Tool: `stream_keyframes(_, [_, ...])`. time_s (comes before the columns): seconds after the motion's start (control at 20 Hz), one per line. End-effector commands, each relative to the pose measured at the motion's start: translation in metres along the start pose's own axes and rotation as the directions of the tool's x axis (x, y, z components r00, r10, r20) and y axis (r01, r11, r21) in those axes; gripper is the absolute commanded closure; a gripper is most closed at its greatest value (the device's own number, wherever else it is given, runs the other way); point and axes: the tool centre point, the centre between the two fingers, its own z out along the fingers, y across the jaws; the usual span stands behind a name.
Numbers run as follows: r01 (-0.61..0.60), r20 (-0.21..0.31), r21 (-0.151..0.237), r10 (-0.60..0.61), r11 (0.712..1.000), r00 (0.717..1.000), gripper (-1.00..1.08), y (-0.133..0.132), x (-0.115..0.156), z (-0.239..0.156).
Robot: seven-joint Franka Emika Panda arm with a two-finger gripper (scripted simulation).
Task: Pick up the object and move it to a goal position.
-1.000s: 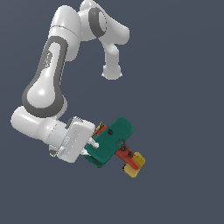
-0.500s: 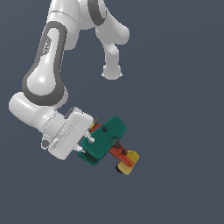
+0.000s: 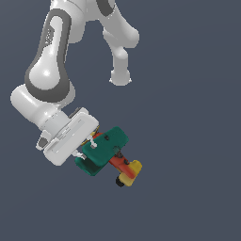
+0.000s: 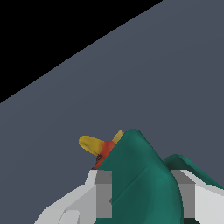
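Fingers: in the wrist view I've got both fingers (image 4: pixel 103 192) pressed against the teal wings, one on each flank, closed as far as the wings allow.
Gripper: the gripper (image 3: pixel 96 143) has the toy clamped, and I see it at roughly 7 o'clock in the exterior view, pointing toward 4 o'clock.
Toy biplane: the toy biplane (image 3: pixel 109 153) sits in the grip, clear of any bench as far as I can see, tilted, with its body running away from the hand toward 4 o'clock.
Wings: the teal wings (image 4: pixel 142 181) fill the near part of the wrist view; in the exterior view I read two stacked teal slabs just off the white hand.
Body: a red body (image 3: pixel 118 162) comes out beyond the wings.
Yellow end: a yellow part (image 3: pixel 132 172) is at the far tip, with a small black wheel (image 3: pixel 120 182) just under it; from the wrist camera I catch a yellow lobe (image 4: pixel 91 144) poking past the wing edge.
Arm: the white arm (image 3: pixel 49 70) climbs from the hand toward 12 o'clock and out of view.
Background: a flat grey-blue surface (image 4: pixel 144 78) lies behind everything, with black beyond its edge.
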Motion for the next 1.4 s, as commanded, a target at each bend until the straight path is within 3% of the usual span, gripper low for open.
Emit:
stream_keyframes(0.0, [0.051,-0.014,-0.039,-0.052,0.998,0.999,1.08,0.002,0.002,-0.011])
stream_keyframes(0.6, [0.251,-0.046,-0.166,-0.262,0.953,0.964,1.08,-0.006,0.001,-0.038])
stream_keyframes(1.35, [0.441,-0.054,-0.303,-0.477,0.845,0.877,1.08,-0.017,-0.003,-0.064])
